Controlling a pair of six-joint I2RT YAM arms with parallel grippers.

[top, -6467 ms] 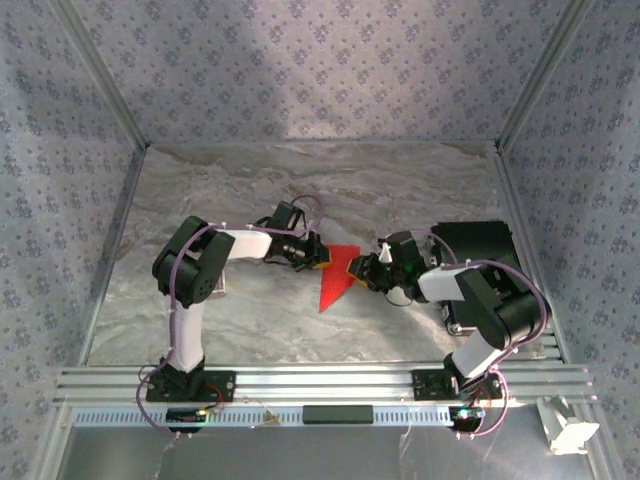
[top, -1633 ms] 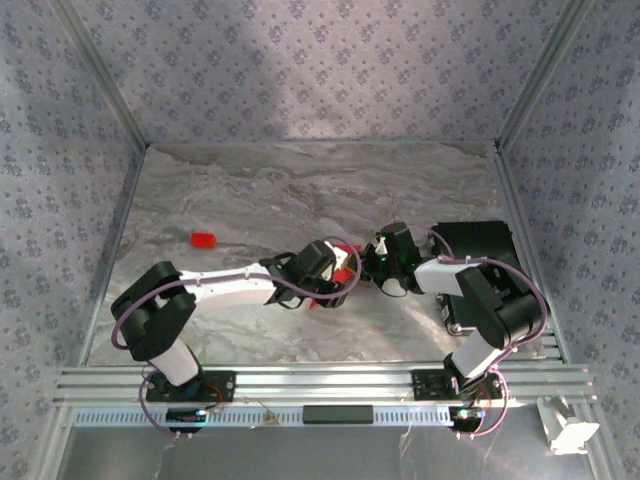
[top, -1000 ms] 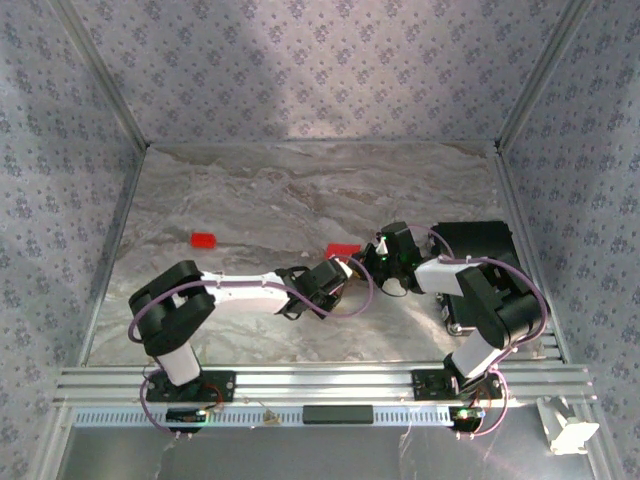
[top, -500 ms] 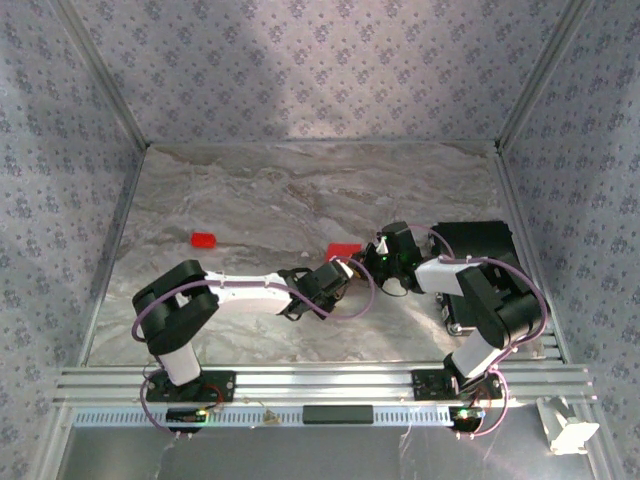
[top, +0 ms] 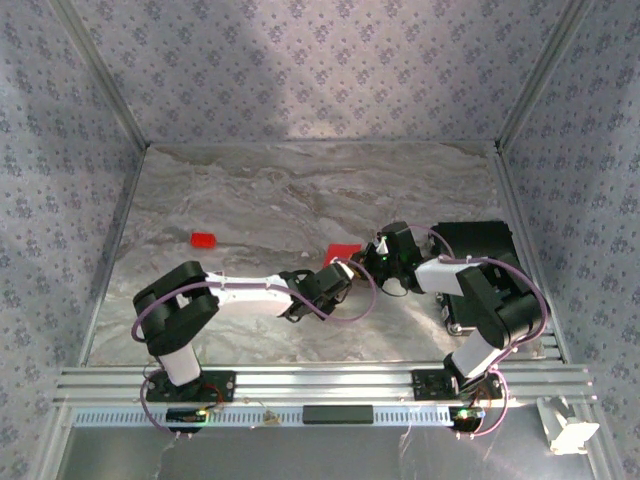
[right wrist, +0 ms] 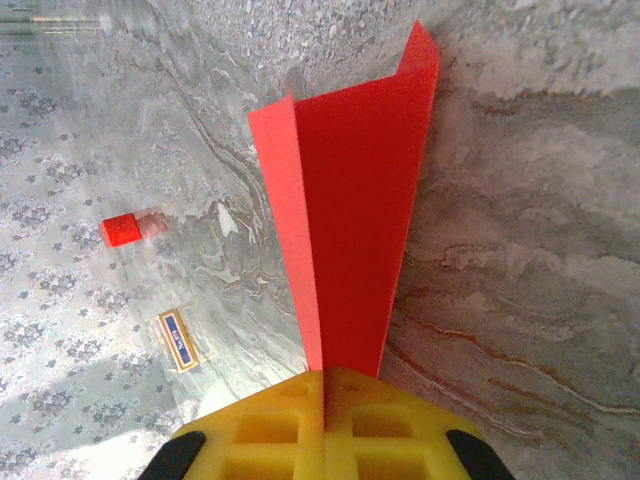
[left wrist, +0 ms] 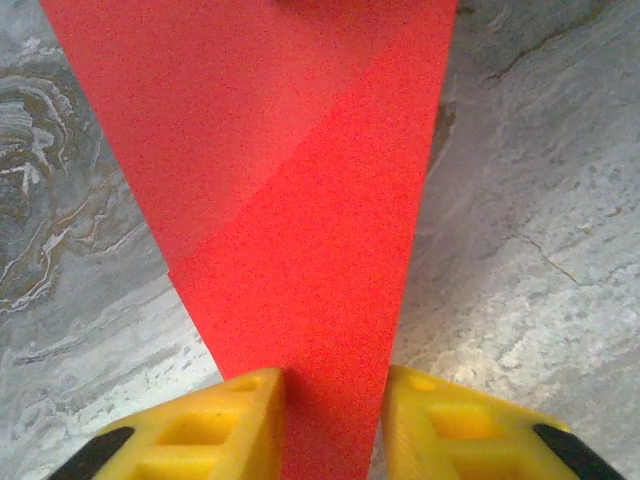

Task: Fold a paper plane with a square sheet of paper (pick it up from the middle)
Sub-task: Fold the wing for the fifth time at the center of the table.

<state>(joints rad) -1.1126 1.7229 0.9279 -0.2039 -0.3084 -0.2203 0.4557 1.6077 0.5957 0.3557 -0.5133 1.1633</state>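
The folded red paper [top: 343,249] is just right of mid worktop [top: 250,190], its right end clenched in the right fingers [right wrist: 270,415], while the left fingers [left wrist: 215,425] straddle its narrow end, whether grasping it I cannot tell.

Bright red paper [right wrist: 350,200], folded into a narrow wedge, apparently on edge, mid-workspace.

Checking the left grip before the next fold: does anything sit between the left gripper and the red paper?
Nothing visible does; the paper plane runs straight between the left gripper's yellow fingers.
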